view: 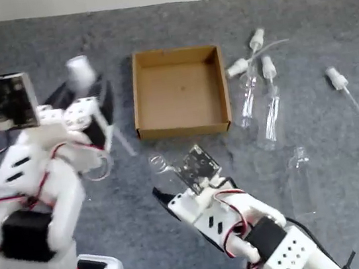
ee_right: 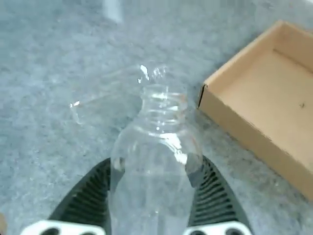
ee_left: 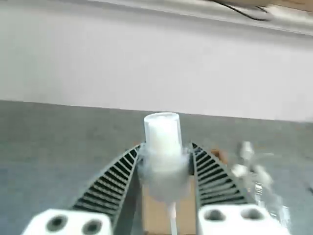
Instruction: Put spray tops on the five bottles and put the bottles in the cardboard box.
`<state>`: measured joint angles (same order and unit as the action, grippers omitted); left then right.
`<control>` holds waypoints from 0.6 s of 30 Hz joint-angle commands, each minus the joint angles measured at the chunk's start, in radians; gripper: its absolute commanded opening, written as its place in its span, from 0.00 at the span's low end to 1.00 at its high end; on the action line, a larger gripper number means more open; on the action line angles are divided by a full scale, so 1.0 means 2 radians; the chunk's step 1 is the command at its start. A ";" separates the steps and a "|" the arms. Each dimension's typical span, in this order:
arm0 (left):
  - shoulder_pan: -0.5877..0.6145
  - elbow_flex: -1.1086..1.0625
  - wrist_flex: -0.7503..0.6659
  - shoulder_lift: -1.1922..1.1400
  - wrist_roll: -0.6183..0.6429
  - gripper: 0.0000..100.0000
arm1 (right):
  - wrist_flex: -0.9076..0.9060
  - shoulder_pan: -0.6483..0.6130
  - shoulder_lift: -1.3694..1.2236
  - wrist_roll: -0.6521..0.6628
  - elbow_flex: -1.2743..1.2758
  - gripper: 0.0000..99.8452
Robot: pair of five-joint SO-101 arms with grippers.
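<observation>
Grey felt surface (view: 345, 171), white wall (ee_left: 156, 58) along its far edge. Cardboard box (view: 182, 131) sits open-topped toward the far middle.

Left gripper (ee_left: 166, 147) is lifted over the surface's left side, level with the box's left wall. Its jaws are clamped on a white spray top (ee_left: 162, 134). The cap end stands upward and the thin dip tube (ee_left: 171, 220) hangs down, so the long axis is near vertical with a slight slant.

Right gripper (ee_right: 155, 164) is just off the box's near-left corner, jaws closed around a clear bottle (ee_right: 156, 161). The bottle is transparent with a threaded neck and an open, uncapped mouth. Its long axis runs in line with the fingers, neck pointing away from the wrist toward the far-left.

Right of the box, two clear bottles (view: 247, 95) (view: 270, 112) lie side by side, long axes running near to far. White tops sit at their far ends; whether they are screwed on cannot be told. A bare bottle (view: 299, 178) lies nearer the near edge. One loose spray top (view: 337, 79) lies toward the right edge, its tube trailing to the near-right.
</observation>
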<state>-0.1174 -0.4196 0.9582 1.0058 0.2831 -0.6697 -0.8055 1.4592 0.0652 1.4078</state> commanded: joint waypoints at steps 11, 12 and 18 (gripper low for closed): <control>-0.104 -0.086 -0.094 0.003 0.014 0.00 | 0.013 -0.004 0.084 0.010 0.030 0.00; -0.105 -0.092 -0.094 0.003 0.014 0.00 | 0.013 -0.004 0.084 0.010 0.030 0.00; -0.102 -0.107 -0.094 0.007 0.013 0.00 | 0.013 -0.004 0.087 0.010 0.030 0.00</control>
<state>-0.3061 -0.6421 0.7971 1.0027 0.3046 -0.6697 -0.8086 1.6187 0.0760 1.4799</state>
